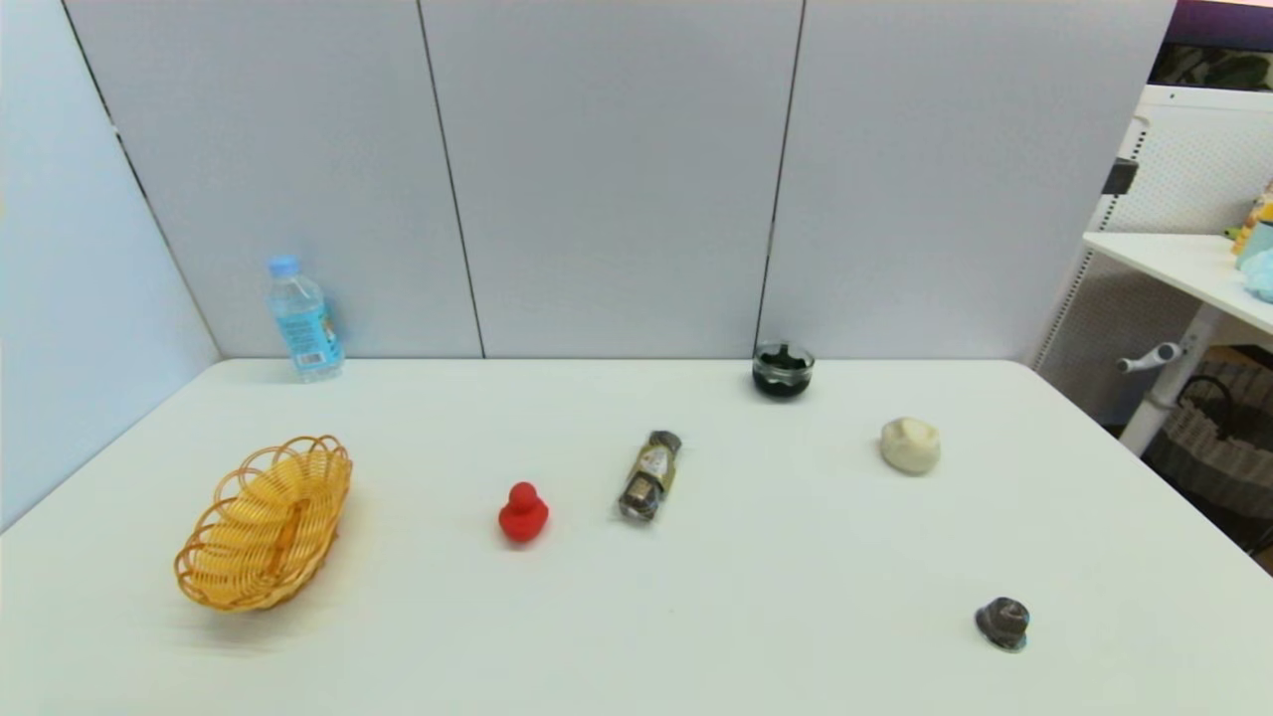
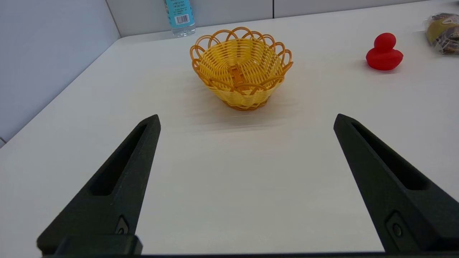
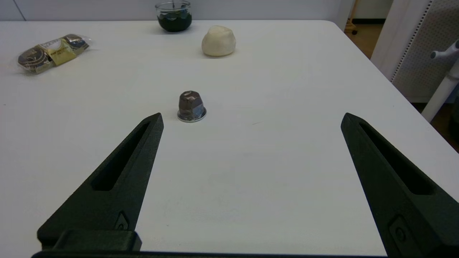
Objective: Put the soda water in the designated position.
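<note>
The soda water (image 1: 303,320) is a clear bottle with a light-blue cap and label, standing upright at the table's far left corner against the wall; its lower part with the barcode shows as the soda water (image 2: 180,16) in the left wrist view. A woven yellow basket (image 1: 267,521) sits nearer on the left, the same basket (image 2: 241,68) lying between the bottle and my left gripper (image 2: 245,120). That gripper is open, low over the table's near left, holding nothing. My right gripper (image 3: 251,118) is open over the near right. Neither arm shows in the head view.
A red toy duck (image 1: 523,513), a wrapped brown-and-gold packet (image 1: 650,475), a dark glass jar (image 1: 783,370), a cream lump (image 1: 910,445) and a small grey capsule (image 1: 1002,624) lie across the white table (image 1: 796,597). Wall panels bound the back and left; a white rack stands off right.
</note>
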You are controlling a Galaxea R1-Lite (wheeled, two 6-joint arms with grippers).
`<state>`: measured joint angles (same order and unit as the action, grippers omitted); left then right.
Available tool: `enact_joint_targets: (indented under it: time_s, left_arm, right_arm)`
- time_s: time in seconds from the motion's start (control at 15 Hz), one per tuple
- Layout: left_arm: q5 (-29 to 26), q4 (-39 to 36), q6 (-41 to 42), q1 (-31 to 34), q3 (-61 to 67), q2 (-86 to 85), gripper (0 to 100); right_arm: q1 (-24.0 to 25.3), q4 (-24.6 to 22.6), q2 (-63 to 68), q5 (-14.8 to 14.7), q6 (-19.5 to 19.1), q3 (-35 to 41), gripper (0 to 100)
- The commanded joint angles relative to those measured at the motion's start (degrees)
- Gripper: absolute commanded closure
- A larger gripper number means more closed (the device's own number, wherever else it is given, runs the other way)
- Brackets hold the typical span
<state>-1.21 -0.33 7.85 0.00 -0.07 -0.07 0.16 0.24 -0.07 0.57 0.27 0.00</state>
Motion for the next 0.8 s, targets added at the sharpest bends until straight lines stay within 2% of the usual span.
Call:
enact_joint_targets:
  time_s: [0.07,0.4,0.8]
  left_arm:
    - [-0.02,-0.11,-0.03,0.0,0.07,-0.01,0]
    - [0.15,-3.54,-0.73,-0.09,-4.94,14.05,0]
    - [0.24,-10.57,-3.9,0.09,-25.59,38.39,0]
  right_arm:
    - [0.02,0.02,0.07,0.04,0.0,0.09,0]
    - [0.02,0.02,0.07,0.04,0.0,0.09,0]
    - [0.02,0.02,0.07,0.04,0.0,0.09,0]
